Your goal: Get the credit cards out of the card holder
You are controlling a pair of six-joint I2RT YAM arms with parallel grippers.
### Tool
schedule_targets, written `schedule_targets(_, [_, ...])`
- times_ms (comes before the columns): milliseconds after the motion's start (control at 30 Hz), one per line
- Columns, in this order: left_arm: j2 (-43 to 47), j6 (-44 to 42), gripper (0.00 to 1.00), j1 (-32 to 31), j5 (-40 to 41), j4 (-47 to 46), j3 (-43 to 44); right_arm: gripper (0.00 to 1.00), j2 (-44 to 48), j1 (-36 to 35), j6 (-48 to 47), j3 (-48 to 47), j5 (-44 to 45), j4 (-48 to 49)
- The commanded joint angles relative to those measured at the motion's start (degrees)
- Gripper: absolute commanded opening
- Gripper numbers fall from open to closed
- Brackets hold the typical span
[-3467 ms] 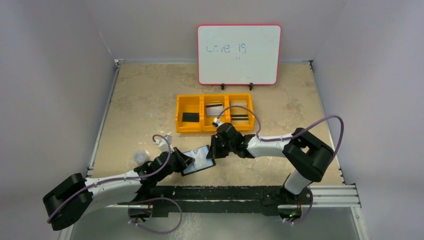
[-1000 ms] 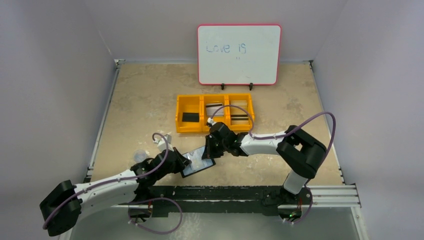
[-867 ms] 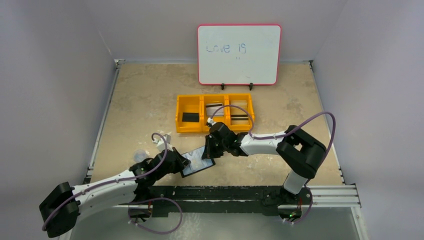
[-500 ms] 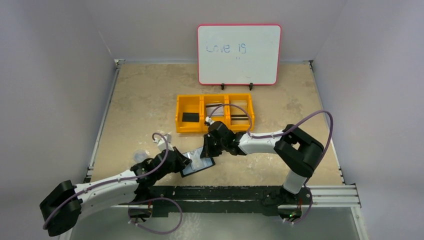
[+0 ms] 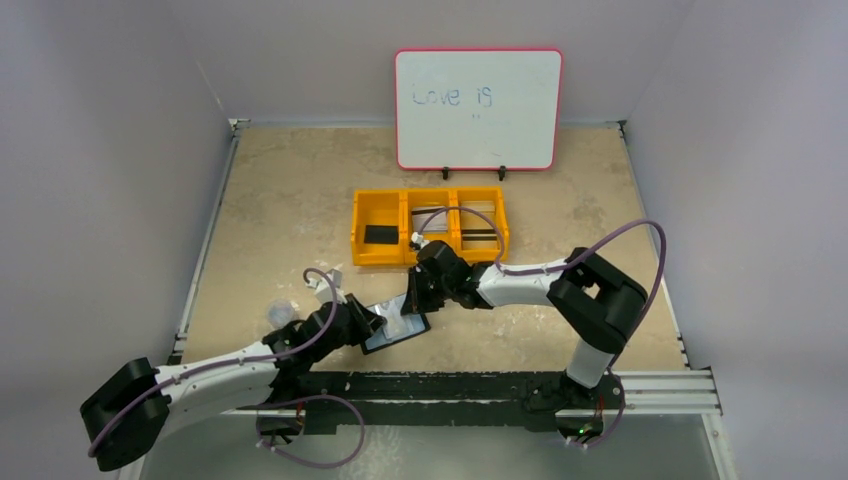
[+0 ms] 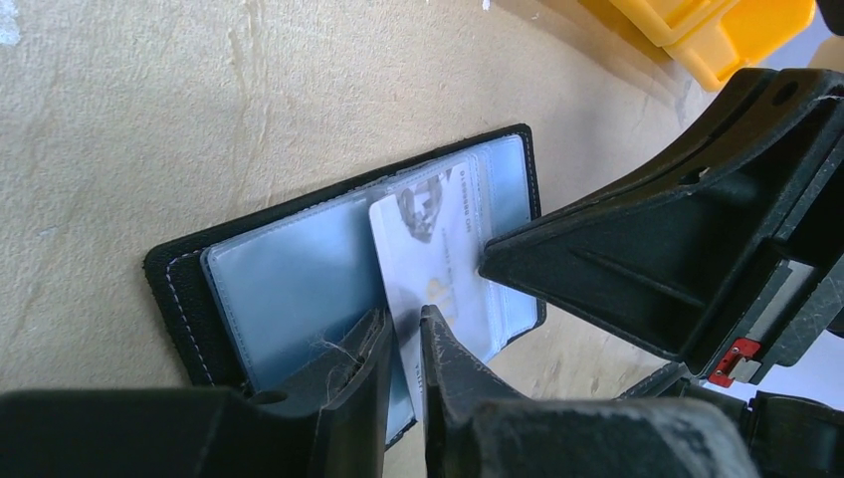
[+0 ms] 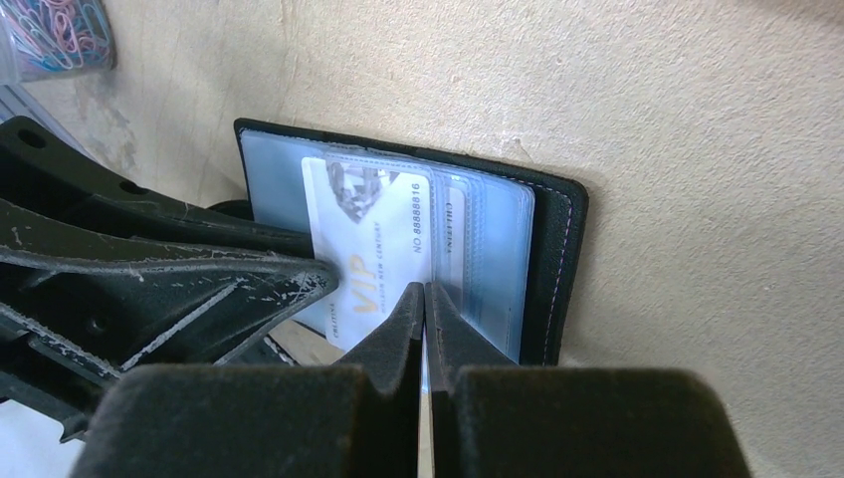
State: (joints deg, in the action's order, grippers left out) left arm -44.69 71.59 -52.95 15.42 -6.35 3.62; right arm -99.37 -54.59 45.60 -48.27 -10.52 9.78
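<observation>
My left gripper (image 6: pixel 405 321) is standing slightly parted, my right gripper (image 7: pixel 424 291) pressed shut. I'm reckoning the card (image 6: pixel 435 249) stiff and slick, and favouring its exposed edge.

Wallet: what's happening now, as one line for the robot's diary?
card holder: lying open; credit card: partway out of pocket; left pincer: slightly open at card edge; right pincer: shut, tip on holder

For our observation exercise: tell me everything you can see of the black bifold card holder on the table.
The black leather-like bifold card holder lies open and flat on the beige table, pale stitching along its rim. Inside are clear bluish plastic sleeves; a white card printed VIP in gold juts from one. The left gripper's slightly parted fingers straddle that card's edge, and the right gripper's shut tips rest on the sleeves beside it.
</observation>
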Motion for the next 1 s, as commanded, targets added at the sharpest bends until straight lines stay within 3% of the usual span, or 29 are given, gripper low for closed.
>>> schedule_targets(0, [0.60, 1.71, 0.16, -0.03, -0.66, -6.52, -0.87, 0.00, -3.63, -0.08, -2.39, 0.72, 2.73, -4.77])
schedule_targets(167, [0.85, 1.51, 0.00, 0.03, -0.29, -5.17, -0.64, 0.00, -3.84, -0.12, -2.03, 0.72, 2.27, -5.62])
schedule_targets(533, [8.28, 0.14, 0.00, -0.05, 3.56, 14.72, 2.88, 0.00, -3.94, -0.14, -0.30, 0.67, 3.60, -7.41])
schedule_targets(767, [11.46, 0.21, 0.00, -0.01, 4.45, 20.44, 3.77, 0.00, -3.99, -0.10, -0.43, 0.34, 3.84, -7.76])
schedule_targets(967, [10.30, -0.40, 0.00, -0.05, 3.87, 18.15, 3.61, 0.00, -0.84, -0.26, -3.19, 0.23, 4.58, -3.58])
